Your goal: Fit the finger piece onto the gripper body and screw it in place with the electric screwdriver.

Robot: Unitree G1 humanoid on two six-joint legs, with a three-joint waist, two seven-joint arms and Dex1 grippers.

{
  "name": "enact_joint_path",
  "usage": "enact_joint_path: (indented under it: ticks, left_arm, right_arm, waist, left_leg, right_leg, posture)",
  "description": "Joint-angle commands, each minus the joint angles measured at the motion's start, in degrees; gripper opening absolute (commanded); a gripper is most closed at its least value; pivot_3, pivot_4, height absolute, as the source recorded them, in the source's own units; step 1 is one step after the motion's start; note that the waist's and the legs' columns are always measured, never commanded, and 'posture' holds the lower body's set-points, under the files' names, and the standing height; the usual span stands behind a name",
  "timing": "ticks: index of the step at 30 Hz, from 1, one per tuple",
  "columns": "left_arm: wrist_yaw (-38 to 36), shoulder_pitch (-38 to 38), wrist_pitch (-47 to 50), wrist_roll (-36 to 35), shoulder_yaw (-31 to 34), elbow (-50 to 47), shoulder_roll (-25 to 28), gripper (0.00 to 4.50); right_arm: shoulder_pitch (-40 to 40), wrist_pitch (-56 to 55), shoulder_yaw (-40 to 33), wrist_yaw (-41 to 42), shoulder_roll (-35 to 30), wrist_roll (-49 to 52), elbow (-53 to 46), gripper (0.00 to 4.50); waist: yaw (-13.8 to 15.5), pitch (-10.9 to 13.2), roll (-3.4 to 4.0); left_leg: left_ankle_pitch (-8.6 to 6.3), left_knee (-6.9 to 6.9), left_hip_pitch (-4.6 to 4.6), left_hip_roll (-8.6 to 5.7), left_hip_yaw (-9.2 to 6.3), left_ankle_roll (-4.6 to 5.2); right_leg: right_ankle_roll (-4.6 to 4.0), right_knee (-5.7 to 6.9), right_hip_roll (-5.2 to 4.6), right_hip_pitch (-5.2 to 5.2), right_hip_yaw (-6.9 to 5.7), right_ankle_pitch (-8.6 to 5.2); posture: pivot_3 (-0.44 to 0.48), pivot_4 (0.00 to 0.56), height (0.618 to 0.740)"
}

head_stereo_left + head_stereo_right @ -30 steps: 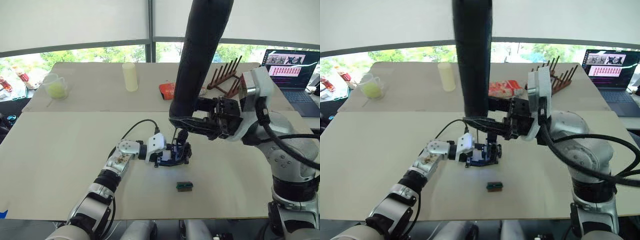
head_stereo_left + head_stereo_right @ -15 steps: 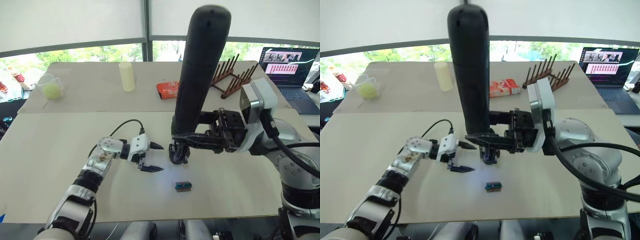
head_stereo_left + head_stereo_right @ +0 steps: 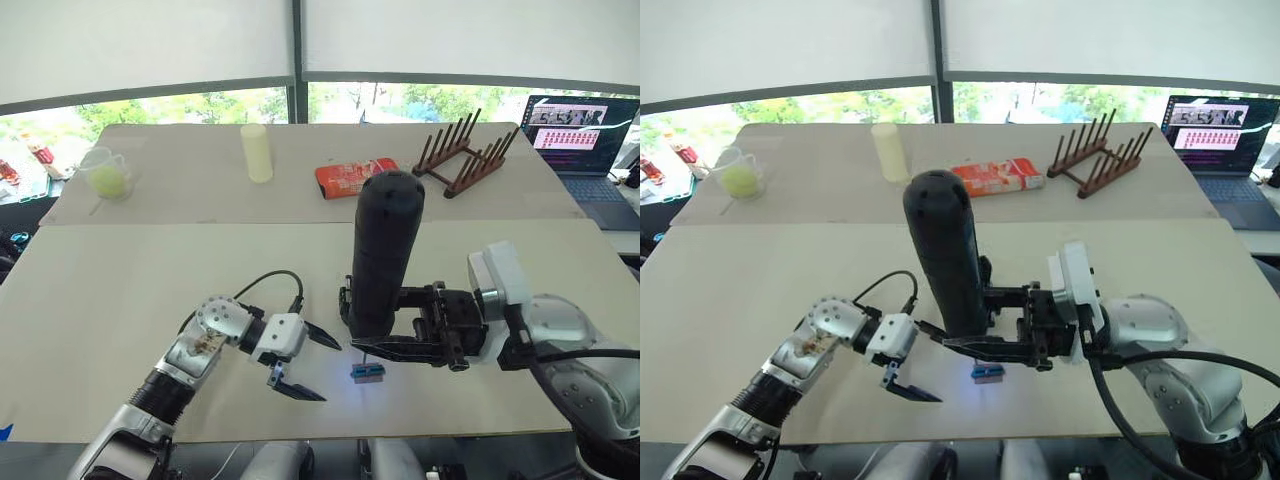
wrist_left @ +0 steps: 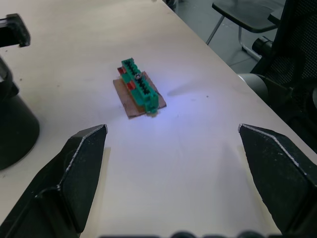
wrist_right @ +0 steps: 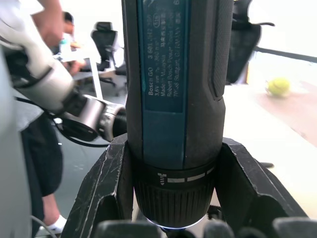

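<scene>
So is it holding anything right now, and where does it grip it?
The right gripper holds the electric screwdriver upright by its lower end. The left gripper is open, holding nothing.

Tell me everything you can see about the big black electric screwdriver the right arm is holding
The thick matte-black cylindrical electric screwdriver has a rounded top, a dark blue label panel with white print down its side, and a ribbed collar with white marks near its lower end. It stands nearly upright over the beige table, clamped low on its body by the right tool. A thin metal bit points down just above the small green-and-black rectangular block, where a bluish glow falls on the tabletop.
</scene>
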Motion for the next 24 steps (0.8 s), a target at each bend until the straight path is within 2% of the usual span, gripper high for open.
enact_joint_path:
  ticks: [1, 11, 24]
  left_arm:
    - [1.3, -1.2, -2.9, 1.2, -0.3, 1.9, -1.0, 4.50]
    - [0.3, -2.7, -3.7, 0.8, -0.6, 4.0, -1.8, 4.50]
    - [-0.3, -3.3, -4.1, 0.7, -0.5, 4.6, -2.3, 4.50]
  right_arm:
    - [1.8, -4.9, 0.1, 0.0, 1.4, -2.6, -1.7, 1.90]
    - [4.0, -8.4, 2.5, -0.2, 3.6, -8.0, 0.4, 1.90]
    - [6.3, -9.5, 2.4, 0.4, 3.6, -9.8, 1.1, 1.90]
  waist:
    - [0.1, 0.0, 0.00]
    - [0.1, 0.0, 0.00]
    - [0.2, 0.0, 0.00]
  left_leg:
    - [0.00, 0.00, 0.00, -0.01, 0.00, 0.00]
    - [0.00, 0.00, 0.01, -0.02, 0.02, 0.00]
    - [0.00, 0.01, 0.02, -0.02, 0.02, 0.00]
  right_leg:
    - [0.00, 0.00, 0.02, 0.01, 0.00, 0.00]
    - [0.00, 0.00, 0.08, 0.01, -0.01, 0.00]
    - [0.00, 0.00, 0.09, 0.01, 0.00, 0.00]
  posture:
    - [0.000, 0.150, 0.740]
    - [0.000, 0.150, 0.740]
    - [0.000, 0.150, 0.740]
